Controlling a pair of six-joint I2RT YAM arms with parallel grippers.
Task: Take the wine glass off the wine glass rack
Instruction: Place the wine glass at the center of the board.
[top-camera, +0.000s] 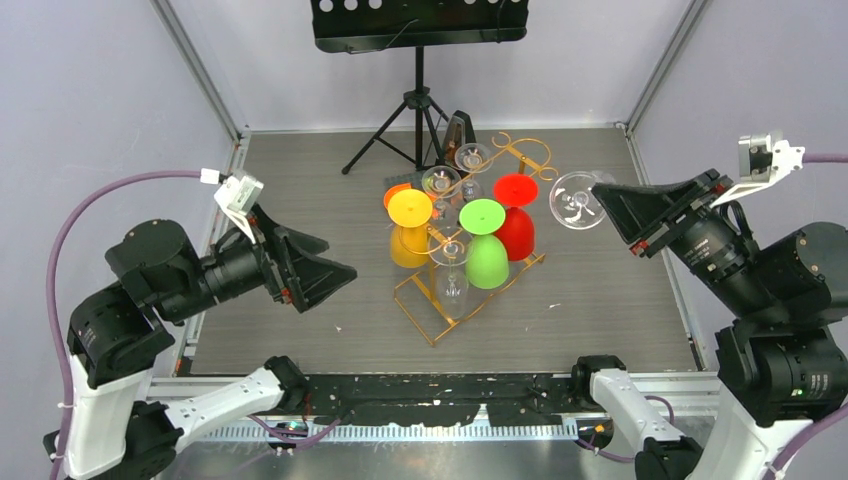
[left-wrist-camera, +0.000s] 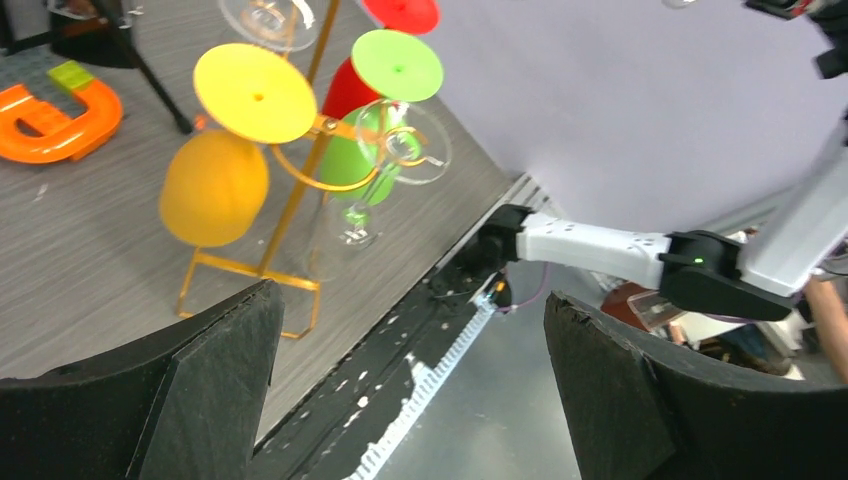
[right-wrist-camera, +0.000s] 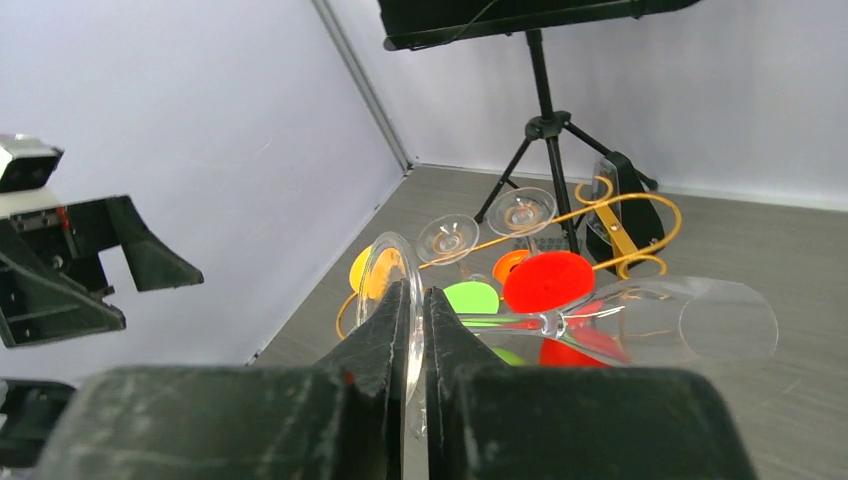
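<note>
Right gripper (right-wrist-camera: 418, 300) jaws clamped on clear stemmed wine glass (right-wrist-camera: 640, 322) by its foot, apparently free of gold wire rack (left-wrist-camera: 250, 267); left gripper (left-wrist-camera: 410, 300) jaws apart. Next you hang it on the rack.

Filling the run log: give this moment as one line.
right fingers: shut on clear wine glass, at its foot, off wine glass rack | left fingers: open, empty

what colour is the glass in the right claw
Clear, colourless glass, gripped by the right claw; right wrist view shows it best.
</note>
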